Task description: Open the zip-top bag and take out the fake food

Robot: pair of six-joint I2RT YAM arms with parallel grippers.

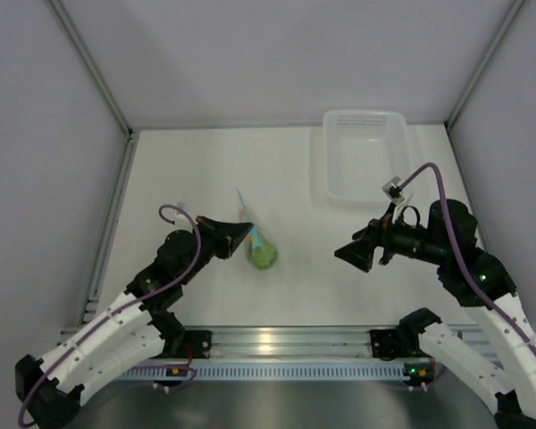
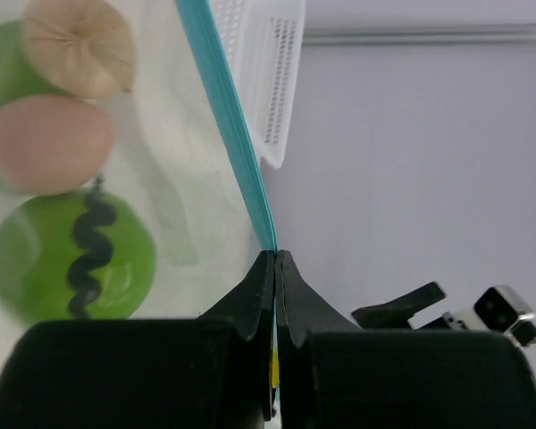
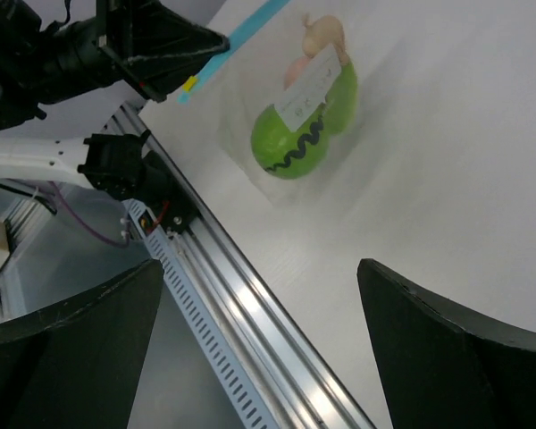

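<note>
Above the white surface [image 1: 196, 170] between grey walls hangs a small clear crinkly plastic zip-top bag [image 1: 261, 253], apparently zipped shut, with the green zigzag-lined ball and peach toy food pieces [image 2: 71, 255] inside. Its light blue zip strip [image 2: 228, 116] is pinched at one end by the left hand [image 1: 247, 238], while the right hand [image 1: 343, 254] hangs wide open, well right of the bag. Opening looks barely begun, I'd say: the right hand must cross to the bag and take the strip's other lip so the two can pull it apart.
</note>
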